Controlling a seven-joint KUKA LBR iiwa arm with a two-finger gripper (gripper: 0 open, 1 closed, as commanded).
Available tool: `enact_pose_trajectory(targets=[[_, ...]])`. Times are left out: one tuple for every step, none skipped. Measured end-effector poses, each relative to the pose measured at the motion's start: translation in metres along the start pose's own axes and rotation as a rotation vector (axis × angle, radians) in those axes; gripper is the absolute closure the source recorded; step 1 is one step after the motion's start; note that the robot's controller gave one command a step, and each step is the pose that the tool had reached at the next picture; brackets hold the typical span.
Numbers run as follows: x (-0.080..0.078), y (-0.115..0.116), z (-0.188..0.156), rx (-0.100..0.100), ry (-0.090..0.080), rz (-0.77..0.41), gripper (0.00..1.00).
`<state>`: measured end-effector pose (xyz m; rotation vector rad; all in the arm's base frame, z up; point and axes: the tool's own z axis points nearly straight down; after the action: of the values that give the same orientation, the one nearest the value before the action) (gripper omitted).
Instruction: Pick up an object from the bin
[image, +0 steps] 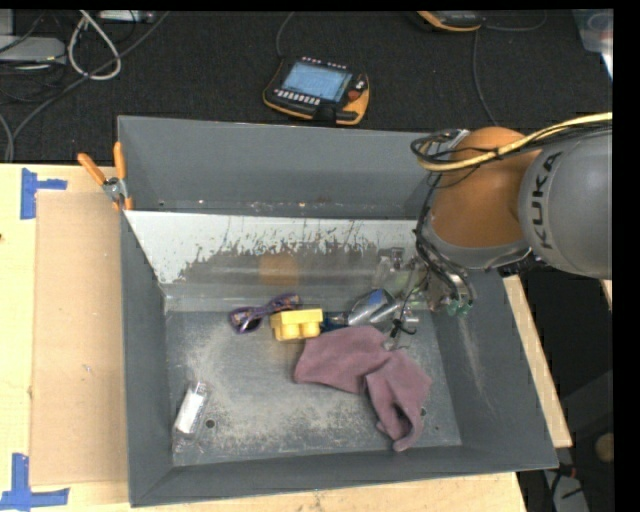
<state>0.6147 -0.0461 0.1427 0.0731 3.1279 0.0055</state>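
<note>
Brand name KUKA, dark capitals running vertically on the grey arm casing (575, 200), right side, handheld control pendant (316, 88) with lit screen, its contents too small to read.

The pincer (404, 322) partly hides a silvery-blue thing (368, 306), its kind unclear.

The gripper (405, 303) is seen low in the grey bin (250, 170), right of centre, near the back wall. A shiny silver-blue object (366, 307) lies just to its left; whether they touch cannot be judged. A mauve cloth (352, 365) is spread just in front of it. A yellow block (297, 323) is placed beside the silver object, with a purple twisted item (262, 313) next to it. A small clear tube (190, 408) is found well apart, at the front left.
</note>
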Motion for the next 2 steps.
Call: enact_pose_trajectory(targets=[[0.034, -0.015, 0.064, 0.003, 0.014, -0.245, 0.0], [0.034, -0.015, 0.077, 0.0, 0.018, -0.178, 0.0]])
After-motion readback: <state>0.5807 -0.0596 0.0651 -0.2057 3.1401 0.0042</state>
